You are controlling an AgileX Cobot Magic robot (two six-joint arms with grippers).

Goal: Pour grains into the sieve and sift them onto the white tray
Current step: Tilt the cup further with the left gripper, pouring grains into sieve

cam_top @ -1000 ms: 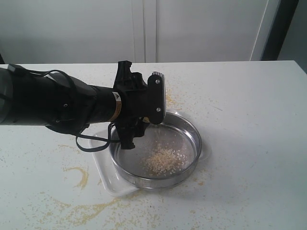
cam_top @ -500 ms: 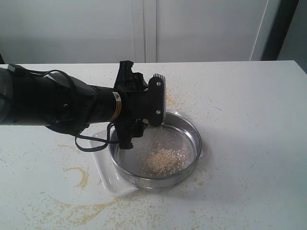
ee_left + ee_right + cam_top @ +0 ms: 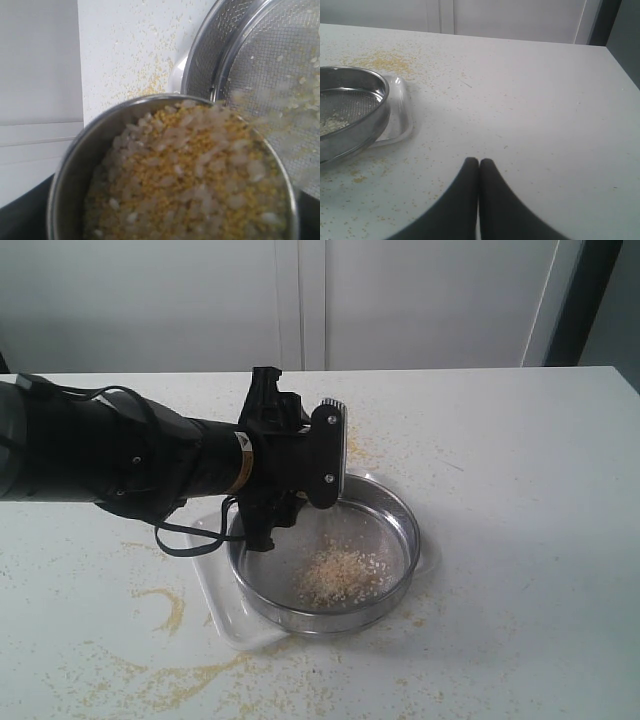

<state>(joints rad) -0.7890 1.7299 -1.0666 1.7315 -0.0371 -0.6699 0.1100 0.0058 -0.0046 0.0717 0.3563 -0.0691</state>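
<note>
My left gripper (image 3: 300, 490) hovers over the far-left rim of the sieve (image 3: 405, 515), shut on a small steel cup (image 3: 65, 185). The cup is tipped and brimful of grains (image 3: 185, 175), white kernels mixed with yellow meal. Blurred kernels slide over its lip toward the sieve's mesh (image 3: 280, 65). A small beige heap of grains (image 3: 340, 572) lies on the mesh. The sieve rests on the white tray (image 3: 225, 615), whose corners stick out beneath it. My right gripper (image 3: 479, 161) is shut and empty, low over the table to the right of the sieve (image 3: 355, 107) and the tray (image 3: 400, 107).
Spilled yellow meal streaks the table in front of the tray (image 3: 200, 675), to its left (image 3: 170, 605) and behind the sieve (image 3: 360, 445). A black cable loop (image 3: 185, 540) hangs under the left arm. A white wall stands behind the table's far edge.
The left gripper has turned very slightly over the sieve. The heap on the mesh looks about the same. The right gripper's view gives no earlier frame.
</note>
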